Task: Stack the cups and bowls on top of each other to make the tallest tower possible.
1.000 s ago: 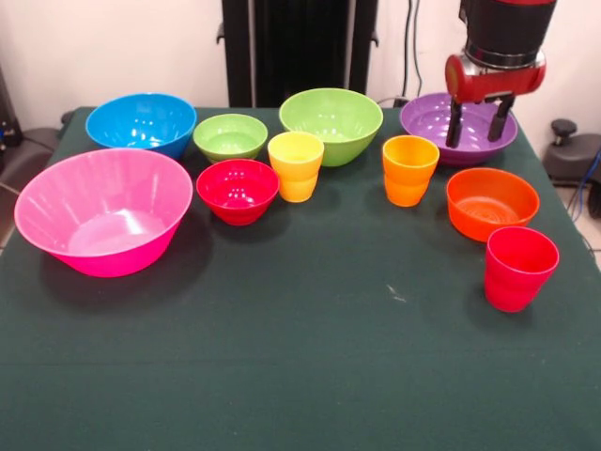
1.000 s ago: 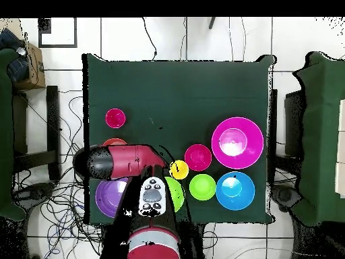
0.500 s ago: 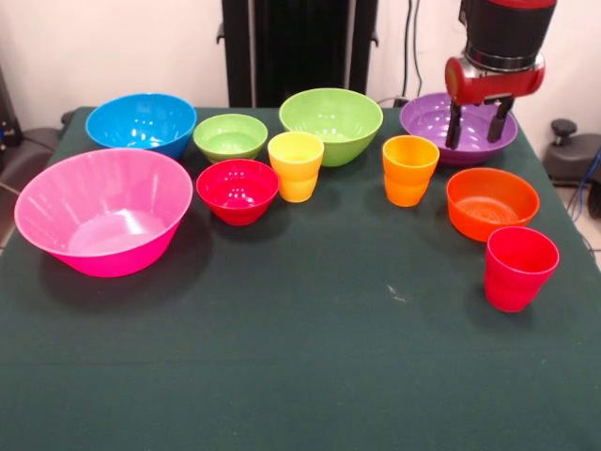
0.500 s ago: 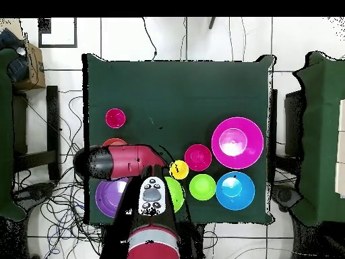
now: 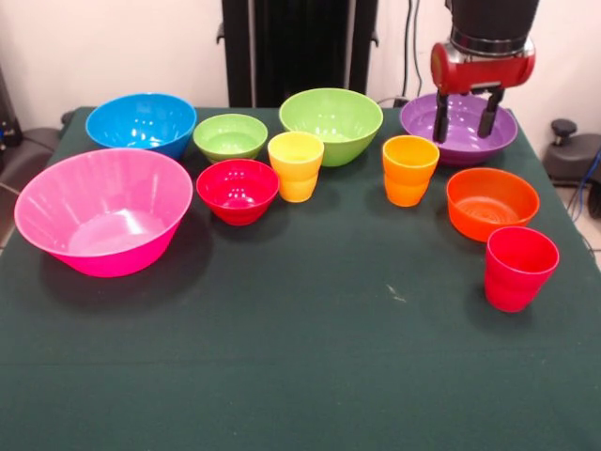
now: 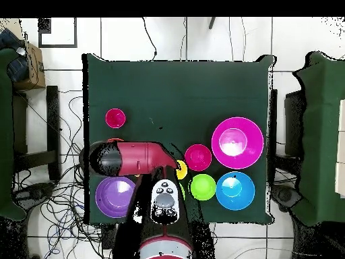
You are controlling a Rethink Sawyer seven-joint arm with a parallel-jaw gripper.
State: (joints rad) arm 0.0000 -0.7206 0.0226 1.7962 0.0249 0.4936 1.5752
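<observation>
My gripper (image 5: 465, 116) is open and empty, hanging well above the table in front of the shallow purple bowl (image 5: 460, 143) at the back right of the front view. The purple bowl (image 6: 116, 195) holds nothing. The orange cup (image 5: 409, 170), yellow cup (image 5: 296, 165) and red cup (image 5: 520, 267) stand apart on the table. The small orange bowl (image 5: 491, 202), small red bowl (image 5: 238, 190), small green bowl (image 5: 230, 137), large lime green bowl (image 5: 331, 122), blue bowl (image 5: 141, 120) and big pink bowl (image 5: 103, 211) also stand singly. Nothing is stacked.
The dark green table (image 5: 300, 357) has bare cloth along its near half. In the overhead view the red arm (image 6: 131, 157) covers the orange cup, the orange bowl and most of the lime green bowl. Cables lie on the floor around the table.
The gripper has risen a little and shifted left in the front view, staying open in front of the purple bowl. The cups and bowls have not moved.
</observation>
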